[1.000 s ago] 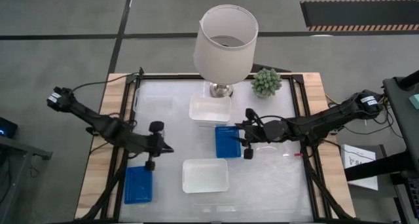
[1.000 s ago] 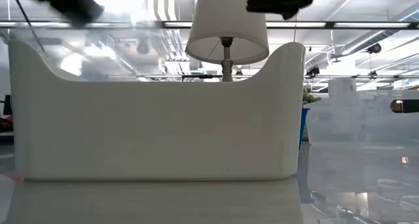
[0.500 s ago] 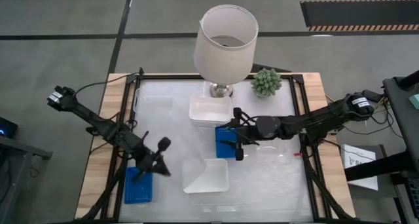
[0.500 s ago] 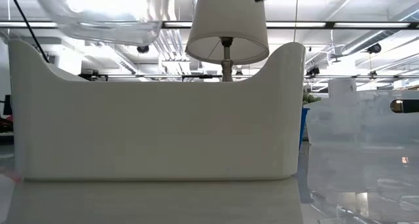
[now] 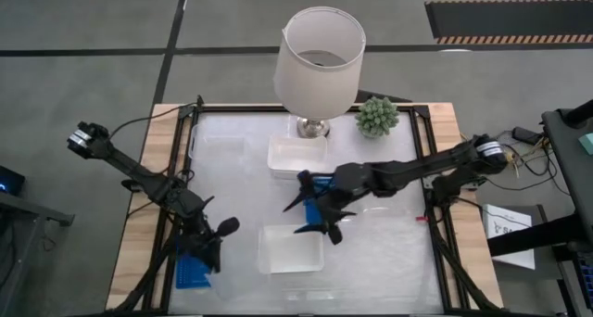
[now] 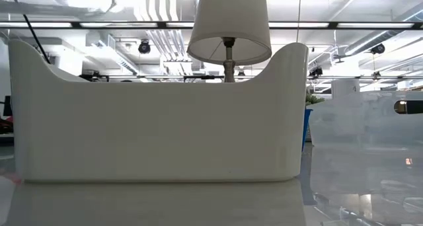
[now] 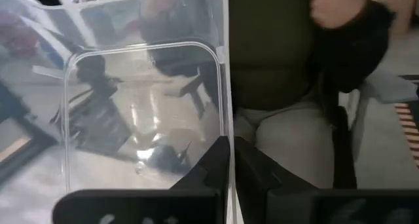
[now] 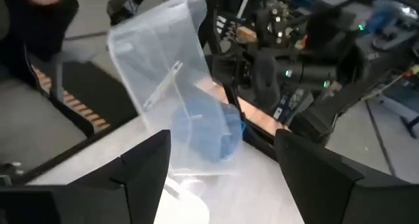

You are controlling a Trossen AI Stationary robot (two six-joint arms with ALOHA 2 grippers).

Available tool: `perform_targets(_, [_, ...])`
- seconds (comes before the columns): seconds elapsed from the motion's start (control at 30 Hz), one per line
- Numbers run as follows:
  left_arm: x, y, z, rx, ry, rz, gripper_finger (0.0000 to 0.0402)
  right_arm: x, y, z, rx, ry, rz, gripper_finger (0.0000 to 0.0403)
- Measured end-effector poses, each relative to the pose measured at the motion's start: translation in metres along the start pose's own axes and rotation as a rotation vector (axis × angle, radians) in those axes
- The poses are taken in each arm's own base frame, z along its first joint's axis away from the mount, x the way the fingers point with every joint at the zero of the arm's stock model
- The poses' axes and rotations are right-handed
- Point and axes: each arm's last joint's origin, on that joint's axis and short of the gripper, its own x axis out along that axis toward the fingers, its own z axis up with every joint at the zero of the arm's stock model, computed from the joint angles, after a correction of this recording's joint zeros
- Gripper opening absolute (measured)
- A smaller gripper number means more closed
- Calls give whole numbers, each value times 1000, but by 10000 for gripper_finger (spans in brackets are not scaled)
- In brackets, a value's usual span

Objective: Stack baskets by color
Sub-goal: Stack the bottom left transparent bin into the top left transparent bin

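My left gripper (image 5: 222,230) is shut on a clear plastic container (image 7: 144,112), which it holds up over a blue basket (image 5: 192,275) at the table's near left. My right gripper (image 5: 310,211) hovers open over a second blue basket (image 5: 323,181) at the table's middle; nothing is between its fingers. One white basket (image 5: 292,250) rests flat near the front edge and fills the low view (image 6: 158,120). Another white basket (image 5: 296,156) sits by the lamp's foot. In the right wrist view the container (image 8: 163,73) shows tilted, with the blue basket (image 8: 203,129) seen through it. My left gripper pinches one side wall of the clear container (image 7: 226,122) between its two fingers, one finger inside and one outside. The container is lifted clear of the table and tipped on its side, its bottom facing sideways.
A lamp with a white shade (image 5: 320,57) and a small green plant (image 5: 377,116) stand at the table's far edge. Another clear container (image 6: 370,127) stands at the right of the low view. A person (image 7: 281,54) sits beyond the table in the left wrist view.
My left gripper has gone toward the near edge and a little up, rolling its wrist, so the clear container has turned with it over the blue basket. My right gripper has risen and gone toward the table's left, over the middle blue basket, spreading its fingers wider.
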Motion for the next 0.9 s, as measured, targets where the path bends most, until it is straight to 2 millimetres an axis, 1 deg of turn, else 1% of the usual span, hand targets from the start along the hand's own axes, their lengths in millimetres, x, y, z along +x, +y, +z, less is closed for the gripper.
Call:
perform_targets(0.1, [2,0,-2,24,-17,-20,0,18,-8,-5,-46,26,31,265])
perform_targets(0.2, [4,1,-3,28,-18,-21,0,35,-17,-13,-89,16,85,258])
perform_targets(0.3, [8,2,-6,31,-19,-20,0,48,-28,-17,-118,-15,161,250])
perform_targets(0.43, [13,4,-10,23,-7,-26,0,60,-43,-20,-105,-107,312,241])
perform_targets(0.57, [14,4,-11,28,1,-27,0,68,-53,-23,-83,-210,463,235])
perform_targets(0.7, [15,5,-13,56,14,-7,0,78,-57,-24,-77,-225,487,230])
perform_targets(0.9, [18,7,-20,37,46,-5,0,94,-58,-31,-71,-267,569,223])
